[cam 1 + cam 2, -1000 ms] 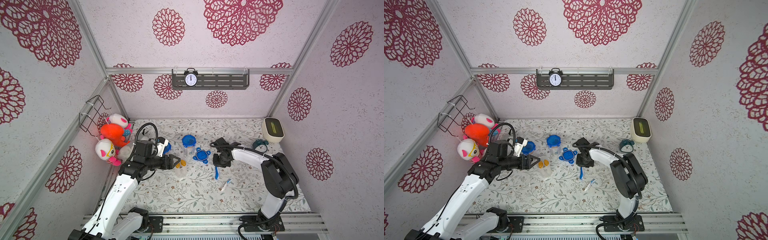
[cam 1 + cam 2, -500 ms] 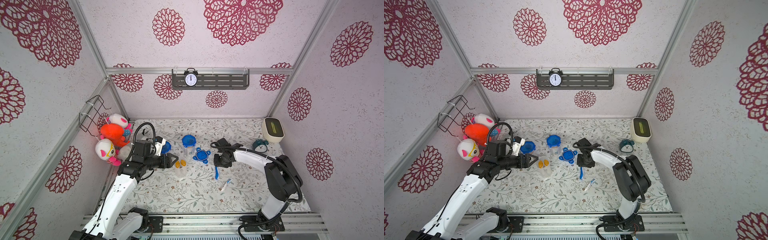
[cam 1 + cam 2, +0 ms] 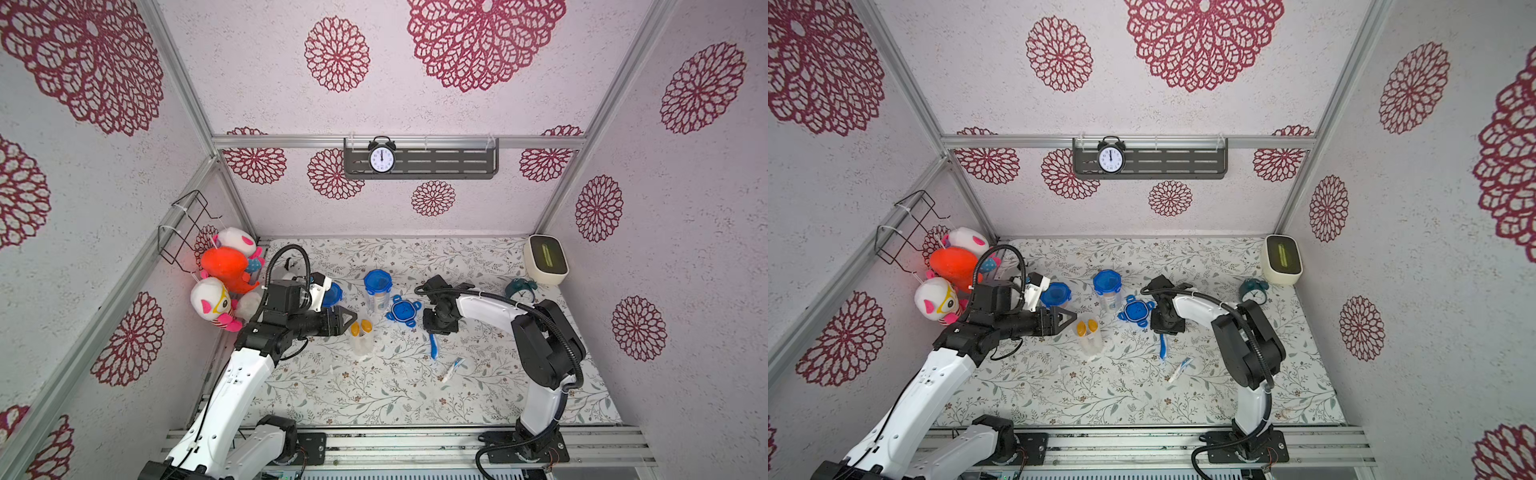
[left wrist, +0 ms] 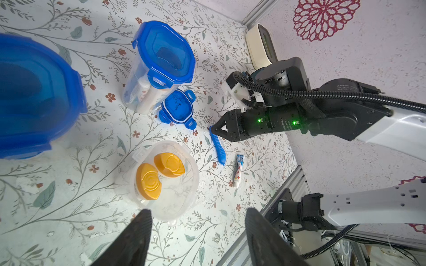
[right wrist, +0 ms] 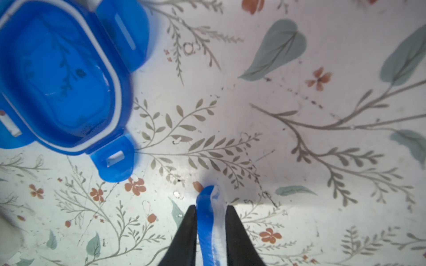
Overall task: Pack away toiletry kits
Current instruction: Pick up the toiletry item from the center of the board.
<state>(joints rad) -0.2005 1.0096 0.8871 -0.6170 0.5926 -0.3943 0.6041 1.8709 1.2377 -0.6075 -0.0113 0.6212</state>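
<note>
Centre of the frame in both top views: the open cup [image 3: 360, 341] stands upright and lidless on the desk [image 3: 374, 399]. Inside it are two bottles [image 4: 147, 182] with orange caps, side by side and touching, caps up. The left end effector [image 3: 352, 320] hangs just beside that cup, on its left in the frame, jaws spread wide with nothing between them. The left wrist view shows both fingers [image 4: 136, 237] short of the rim.

Just above it in the frame, the middle cup [image 3: 377, 291] stands with its blue lid clipped on. Through its clear side a white tube or bottle shows in the left wrist view. To its left in the frame, a third cup [image 3: 332, 294] also wears its blue lid; what it holds I cannot tell.

Right of the middle cup, the loose lid [image 3: 403, 311] lies flat on the desk, four tabs splayed out, white seal ring facing up. Just beside it, the right end effector [image 3: 439, 329] points down at the toothbrush [image 3: 433, 347], which lies on the desk. In the right wrist view the jaws are drawn narrow, fingers [image 5: 187, 230] on each side of the brush's head end: not yet a pinch on it. The toothpaste tube [image 3: 453, 369] lies alone on the desk, lower right of the brush, near but apart.
</note>
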